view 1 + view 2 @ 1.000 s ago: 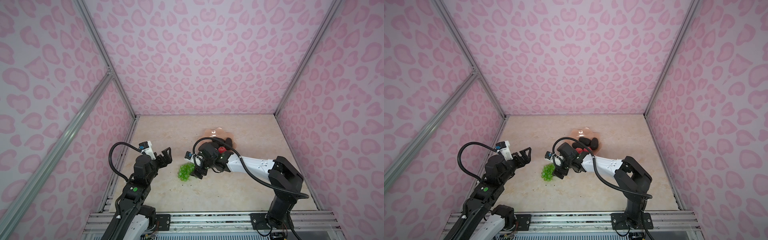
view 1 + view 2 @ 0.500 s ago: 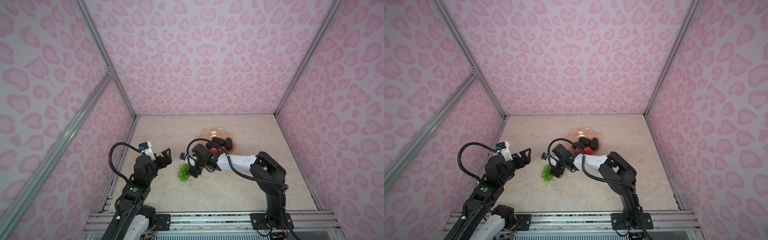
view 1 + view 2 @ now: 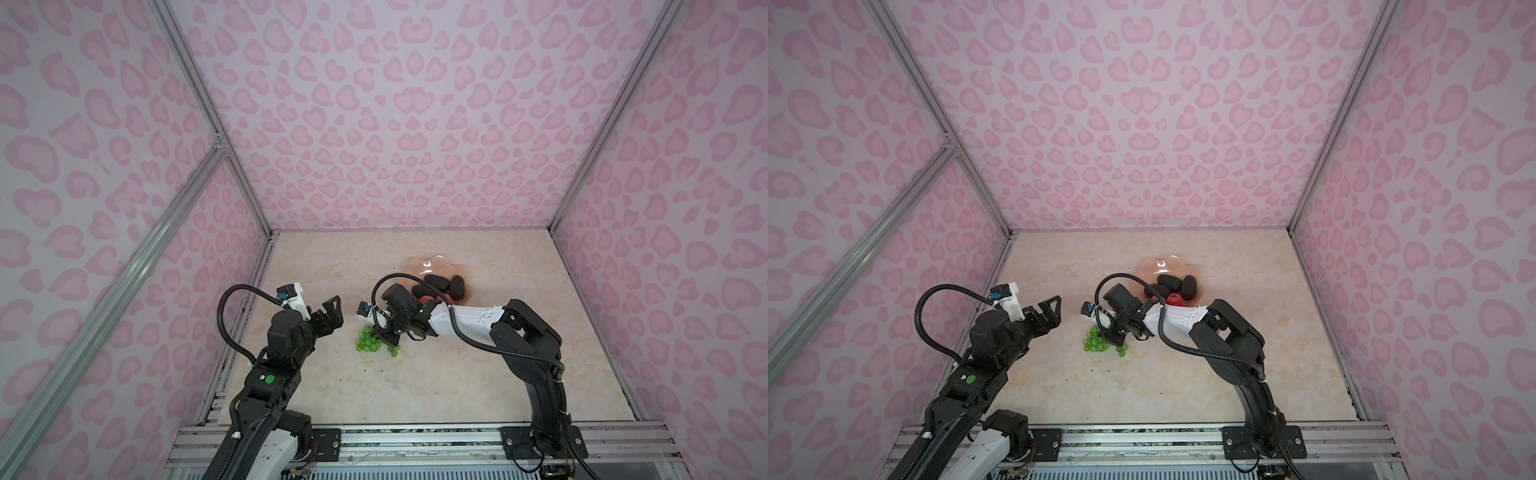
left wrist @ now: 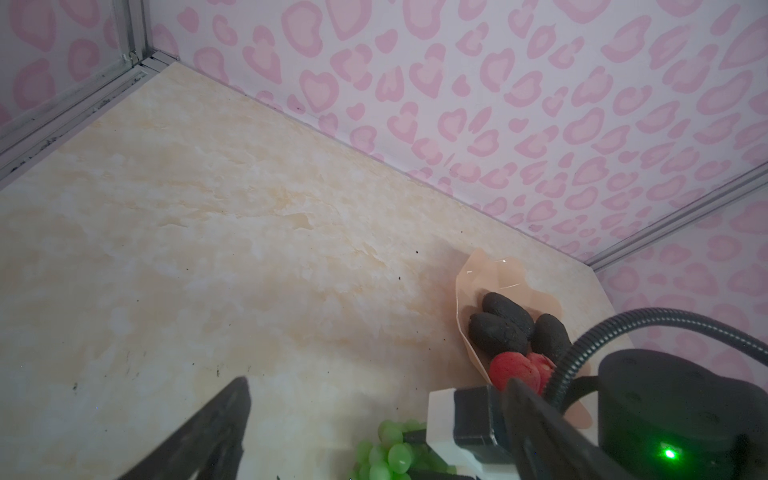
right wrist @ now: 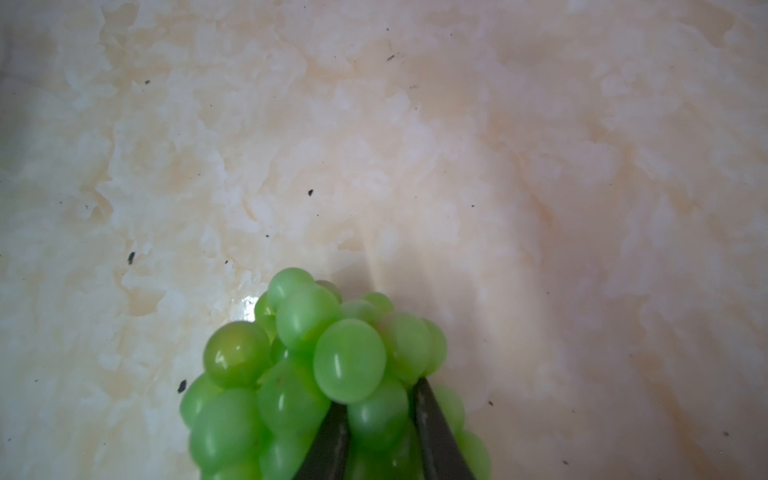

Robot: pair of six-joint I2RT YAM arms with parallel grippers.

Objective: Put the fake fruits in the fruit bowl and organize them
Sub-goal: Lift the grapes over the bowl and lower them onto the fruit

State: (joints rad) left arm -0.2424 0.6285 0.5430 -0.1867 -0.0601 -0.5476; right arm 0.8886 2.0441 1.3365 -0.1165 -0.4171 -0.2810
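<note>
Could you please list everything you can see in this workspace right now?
bowl: one, peach-pink, on the table toward the back, right of centre
avocados: three, brown-black, in the bowl
apples: two, red, in the bowl at its near edge
grapes: one bunch, green, on the table, front-left of the bowl
table: one, beige marbled
walls: pink blotch print, around the table
arms: two, black and white, mounted at the near edge
left tool: black, open, empty, left of the grapes
right tool: black, closed on the grapes
</note>
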